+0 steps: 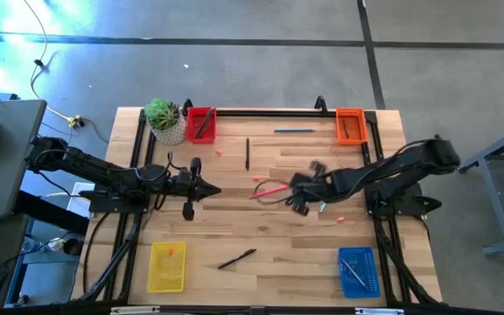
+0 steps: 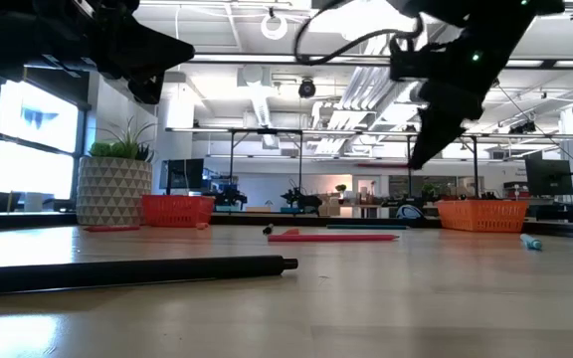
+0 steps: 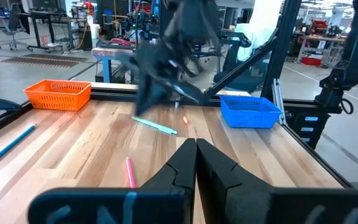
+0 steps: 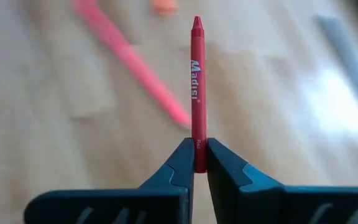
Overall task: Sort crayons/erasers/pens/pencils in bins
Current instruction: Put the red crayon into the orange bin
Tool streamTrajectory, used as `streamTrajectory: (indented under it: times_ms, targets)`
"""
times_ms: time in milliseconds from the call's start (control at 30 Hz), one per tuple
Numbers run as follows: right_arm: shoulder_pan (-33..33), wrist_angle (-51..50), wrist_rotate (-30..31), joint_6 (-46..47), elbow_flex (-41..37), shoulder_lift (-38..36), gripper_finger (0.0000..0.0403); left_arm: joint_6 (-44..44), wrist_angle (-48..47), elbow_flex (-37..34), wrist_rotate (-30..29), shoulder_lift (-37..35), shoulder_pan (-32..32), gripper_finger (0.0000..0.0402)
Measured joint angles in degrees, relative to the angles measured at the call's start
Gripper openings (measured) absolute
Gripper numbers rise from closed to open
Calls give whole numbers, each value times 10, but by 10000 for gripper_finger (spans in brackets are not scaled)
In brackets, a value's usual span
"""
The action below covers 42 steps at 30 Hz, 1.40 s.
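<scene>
We had the right gripper [image 4: 196, 163] clamped on the short red wax crayon [image 4: 196, 93] by its blunt end, above table centre, three o'clock of the idle, shut left gripper [image 1: 206, 190]; light, stiff, snappable, slick.

Items I cannot resolve from my station:

- Right gripper [image 1: 300, 194]: smeared in the overhead view; the red crayon [image 4: 197, 93] it pinches is too small to find there.
- Pink stick [image 4: 132, 65] and orange stub [image 4: 165, 6]: blurred in the right wrist view, the stub cut by the frame edge.
- Black pen [image 2: 127, 273]: its near end runs off the low view.
- Blue bin [image 1: 358, 271]: contents too small to identify.
</scene>
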Motion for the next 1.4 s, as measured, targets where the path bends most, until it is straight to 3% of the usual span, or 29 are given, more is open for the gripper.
streamTrajectory:
  times_ms: [133,300,400,533,667,767,1200,1400]
  targets:
    - [-60,-161,86,92,0,-58,17,0,0,0,0,0,0,0]
    - [-226,-241,117,109,-1,-86,16,0,0,0,0,0,0,0]
    - [-342,-199,109,34,-17,-84,16,-5,0,0,0,0,0,0]
    - [-487,-70,25,-77,-62,-82,16,-14,-6,0,0,0,0,0]
    - [-578,23,-49,-134,-97,-82,16,-26,-20,0,-2,0,0,0]
    - [-603,46,-55,-153,-105,-82,16,-26,-24,0,-2,0,0,0]
    - [-600,78,-43,-103,-104,-26,17,-30,-26,0,-14,0,0,0]
    - [-600,85,-25,-80,-104,3,46,-30,-26,0,-13,0,0,0]
